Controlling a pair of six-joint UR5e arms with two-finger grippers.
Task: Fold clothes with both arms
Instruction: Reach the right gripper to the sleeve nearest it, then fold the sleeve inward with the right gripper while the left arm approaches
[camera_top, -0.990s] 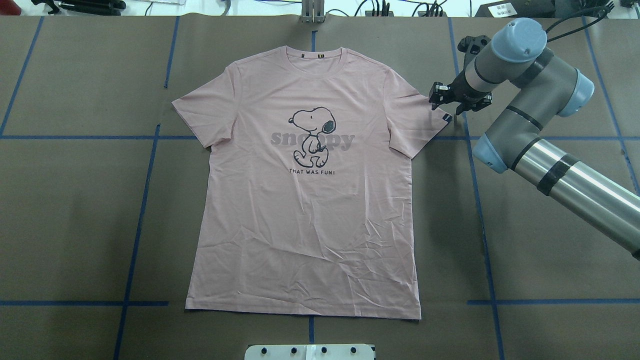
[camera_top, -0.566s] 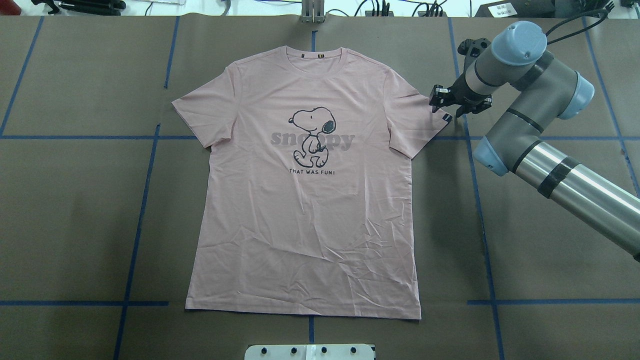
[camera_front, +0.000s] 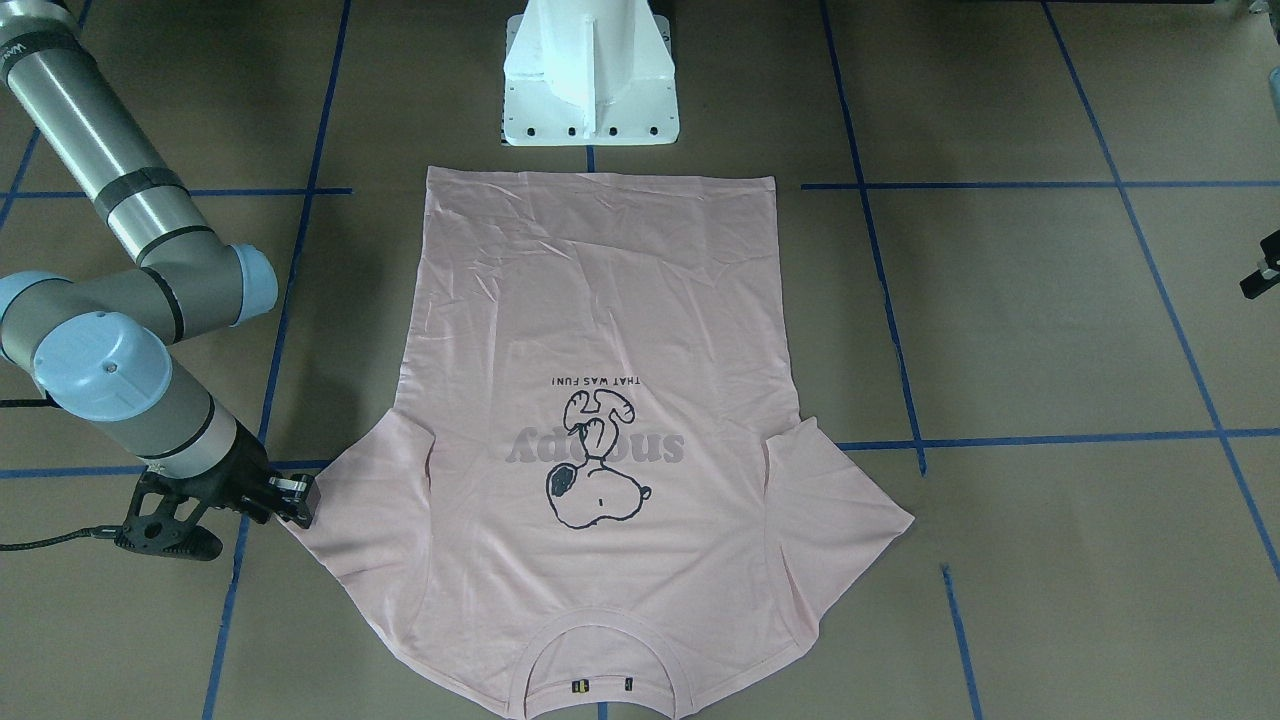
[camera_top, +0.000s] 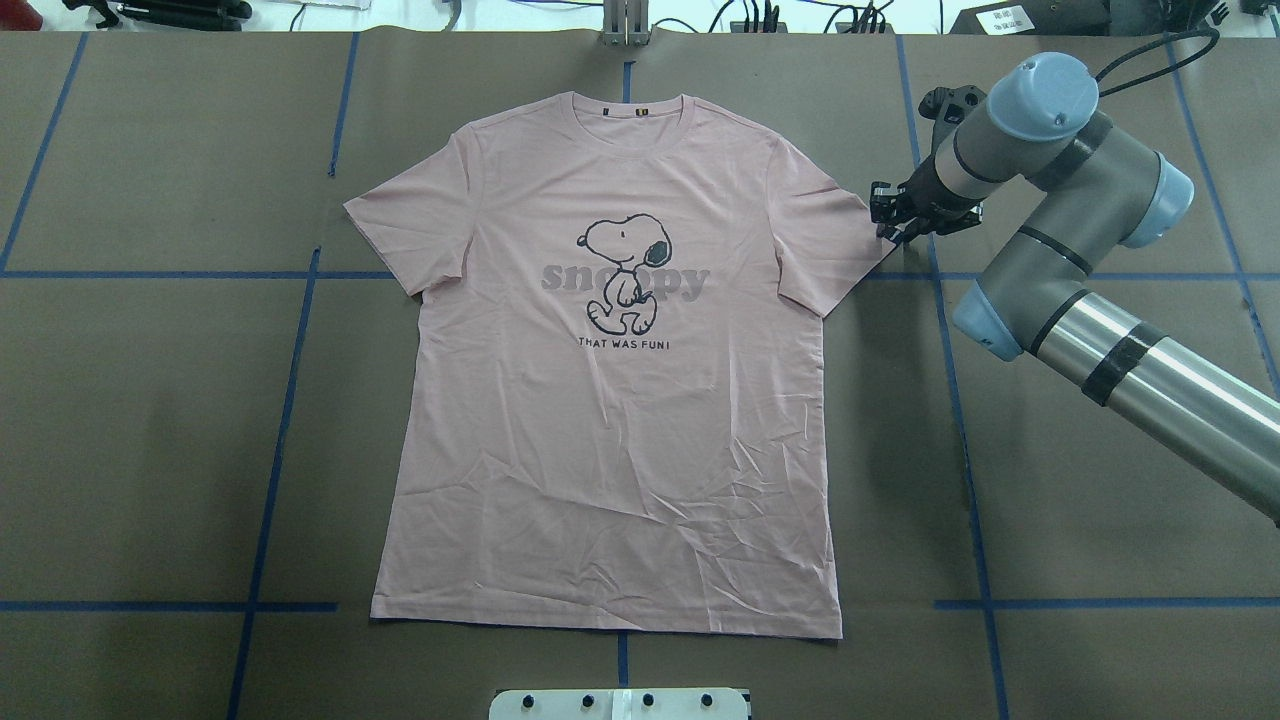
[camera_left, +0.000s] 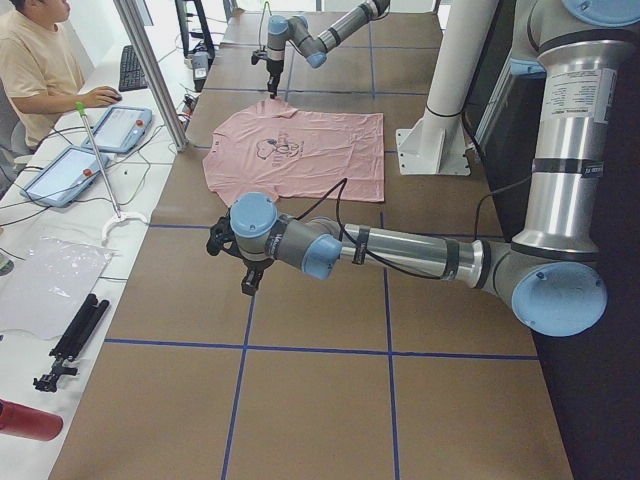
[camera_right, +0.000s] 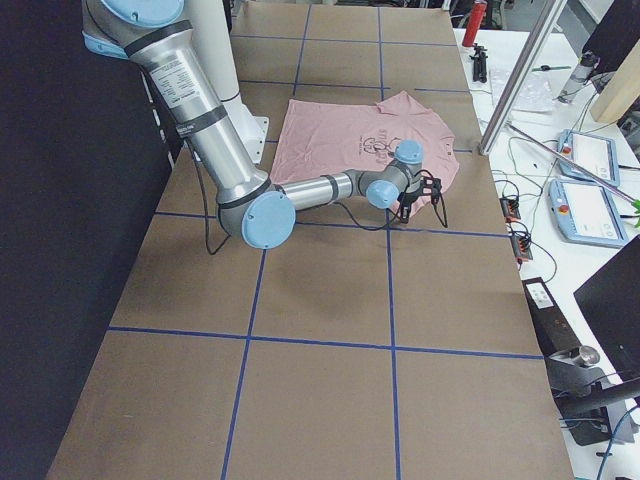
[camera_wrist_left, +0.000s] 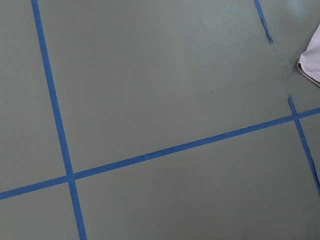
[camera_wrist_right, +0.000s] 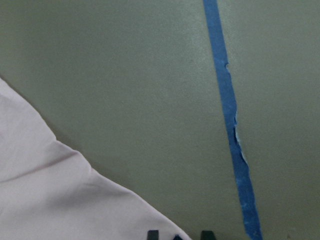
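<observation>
The pale pink Snoopy T-shirt lies flat, print up, collar away from the robot; it also shows in the front-facing view. My right gripper is down at the tip of the shirt's sleeve on my right and hides the black tag. In the right wrist view the two fingertips stand a little apart with the sleeve corner between them. My left gripper hovers over bare table well left of the shirt; I cannot tell if it is open. The left wrist view shows only a sleeve edge.
The white pedestal base stands at the shirt's hem side. Blue tape lines cross the brown table. An operator sits beyond the far edge beside tablets and a slanted pole.
The right gripper has shifted slightly and partly closed at the sleeve tip, so the black tag is now covered. The shirt has not moved.
</observation>
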